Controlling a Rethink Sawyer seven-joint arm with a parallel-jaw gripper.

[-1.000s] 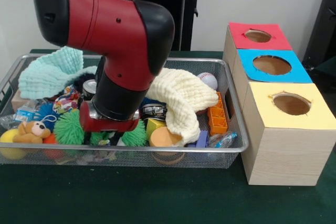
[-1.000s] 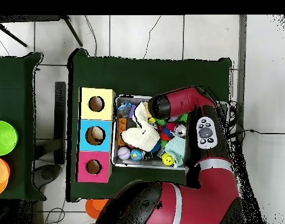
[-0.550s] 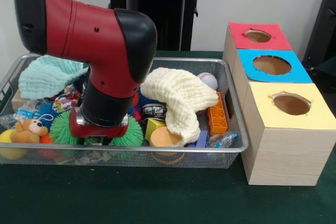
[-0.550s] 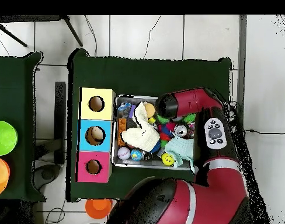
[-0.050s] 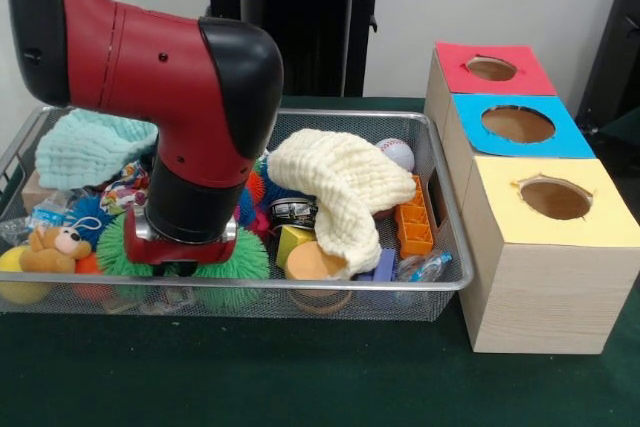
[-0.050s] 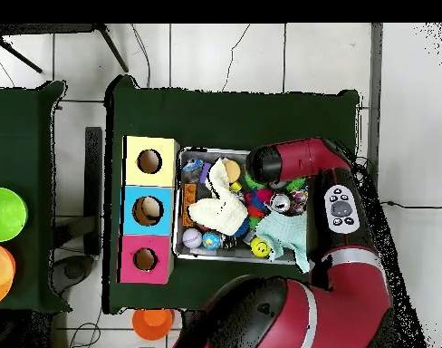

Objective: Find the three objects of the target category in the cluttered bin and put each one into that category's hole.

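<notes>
The wire mesh bin (image 5: 445, 282) is packed with clutter. In the front view the gripper (image 5: 180, 268) is low in the bin's front left, almost wholly hidden under the arm's black and red wrist. It sits right at a green spiky ball (image 5: 238, 259). A small teddy bear (image 5: 55, 246) and a yellow ball (image 5: 14, 277) lie to its left. A cream cloth (image 5: 340, 182) is draped over the middle. From overhead the wrist (image 6: 265, 163) covers the gripper at one corner of the bin (image 6: 178, 204).
Beside the bin stand three boxes with holes: red (image 5: 520, 77), blue (image 5: 565, 137) and yellow (image 5: 600, 222). A mint cloth (image 5: 90, 147), a baseball (image 5: 397, 153), an orange block tray (image 5: 413, 219) and an orange disc (image 5: 312, 263) also lie in the bin.
In the front view the arm has slid left along the bin's front and a little lower. The mint cloth, its top in view a second ago, is now partly hidden by the arm.
</notes>
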